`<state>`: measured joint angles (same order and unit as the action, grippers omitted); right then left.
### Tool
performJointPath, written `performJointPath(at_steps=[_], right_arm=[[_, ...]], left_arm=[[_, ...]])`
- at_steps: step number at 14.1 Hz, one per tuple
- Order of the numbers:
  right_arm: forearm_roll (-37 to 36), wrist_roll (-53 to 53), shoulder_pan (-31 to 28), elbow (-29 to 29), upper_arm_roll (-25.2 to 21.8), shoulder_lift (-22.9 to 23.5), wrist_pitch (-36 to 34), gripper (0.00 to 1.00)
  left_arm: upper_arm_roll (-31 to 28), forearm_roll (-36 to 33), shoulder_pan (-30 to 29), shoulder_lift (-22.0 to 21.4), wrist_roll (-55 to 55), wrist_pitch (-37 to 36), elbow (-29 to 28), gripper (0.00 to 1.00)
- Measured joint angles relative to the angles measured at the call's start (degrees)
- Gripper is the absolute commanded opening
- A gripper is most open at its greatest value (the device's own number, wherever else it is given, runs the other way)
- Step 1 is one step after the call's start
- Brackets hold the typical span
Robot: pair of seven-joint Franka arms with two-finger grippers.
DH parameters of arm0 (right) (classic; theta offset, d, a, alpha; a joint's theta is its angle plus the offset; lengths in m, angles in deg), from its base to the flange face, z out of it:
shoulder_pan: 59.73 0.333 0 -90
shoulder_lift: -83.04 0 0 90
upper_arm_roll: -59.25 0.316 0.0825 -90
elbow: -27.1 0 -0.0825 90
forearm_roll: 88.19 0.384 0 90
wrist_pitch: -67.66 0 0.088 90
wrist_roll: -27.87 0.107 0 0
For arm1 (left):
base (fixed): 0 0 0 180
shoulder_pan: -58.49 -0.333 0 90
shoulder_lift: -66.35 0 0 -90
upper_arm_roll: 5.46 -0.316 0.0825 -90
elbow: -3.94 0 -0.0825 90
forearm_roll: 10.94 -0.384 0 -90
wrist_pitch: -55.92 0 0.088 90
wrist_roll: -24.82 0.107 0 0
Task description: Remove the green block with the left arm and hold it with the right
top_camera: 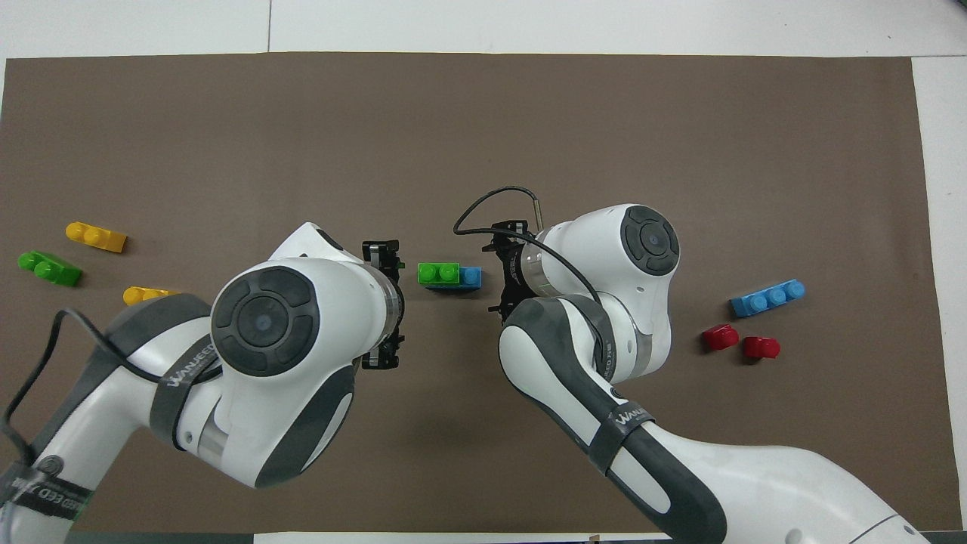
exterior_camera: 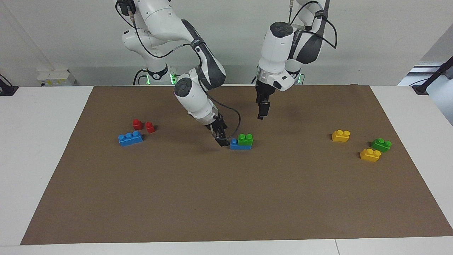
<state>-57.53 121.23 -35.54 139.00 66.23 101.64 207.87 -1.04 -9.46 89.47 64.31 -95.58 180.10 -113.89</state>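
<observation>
A green block (exterior_camera: 245, 139) sits on top of a blue brick (exterior_camera: 234, 144) in the middle of the brown mat; one blue stud is bare at the end toward the right arm. The stack also shows in the overhead view, green block (top_camera: 438, 273) on the blue brick (top_camera: 471, 277). My right gripper (exterior_camera: 223, 141) is in the air above the table, near the blue brick's bare end, and shows in the overhead view (top_camera: 498, 279). My left gripper (exterior_camera: 262, 114) hangs in the air over the mat beside the stack, apart from it, and shows in the overhead view (top_camera: 384, 302).
A second green block (exterior_camera: 381, 144) and two yellow bricks (exterior_camera: 340, 135) (exterior_camera: 370, 154) lie toward the left arm's end. A blue three-stud brick (exterior_camera: 130, 138) and two small red pieces (exterior_camera: 137, 124) (exterior_camera: 150, 127) lie toward the right arm's end.
</observation>
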Motion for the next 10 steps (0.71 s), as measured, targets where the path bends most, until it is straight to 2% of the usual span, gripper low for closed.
performJointPath(at_steps=[6,10], right_arm=[[0.01,0.08,1.13,0.0,0.01,2.2,3.45,0.96],[0.01,0.1,2.29,-0.01,0.01,3.82,5.38,0.94]], left_arm=[[-0.12,0.0,1.75,7.64,-6.88,7.27,0.65,1.0],[-0.77,-0.29,1.72,9.92,-7.32,8.24,1.77,1.0]])
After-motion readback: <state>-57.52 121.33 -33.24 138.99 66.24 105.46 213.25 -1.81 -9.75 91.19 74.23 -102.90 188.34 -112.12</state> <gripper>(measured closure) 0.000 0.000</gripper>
